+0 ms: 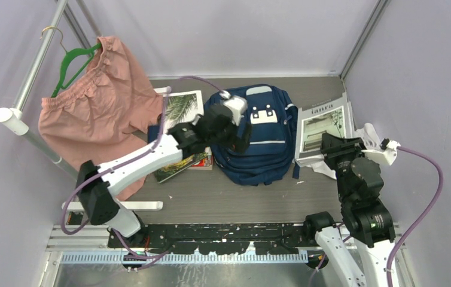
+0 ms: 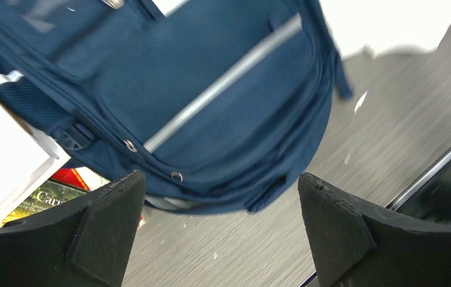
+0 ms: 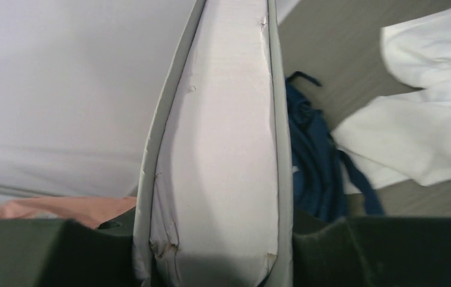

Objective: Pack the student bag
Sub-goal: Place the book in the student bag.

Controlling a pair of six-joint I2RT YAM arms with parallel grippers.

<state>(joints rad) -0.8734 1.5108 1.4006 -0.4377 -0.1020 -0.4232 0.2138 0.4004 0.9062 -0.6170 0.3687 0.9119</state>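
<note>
Left gripper [image 2: 220, 179] spread above bag [image 1: 265, 149]; right gripper [image 3: 211, 239] pinched on book [image 3: 217, 119]. Bag to be opened wide before book is fed in.

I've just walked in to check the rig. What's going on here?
Two robot arms are packing a navy backpack, which lies front up on the table, apparently closed. The left claw hovers wide open over it, holding nothing. The right claw is clamped on a grey-covered book beside the bag. Other books lie on the bag's far side.
</note>
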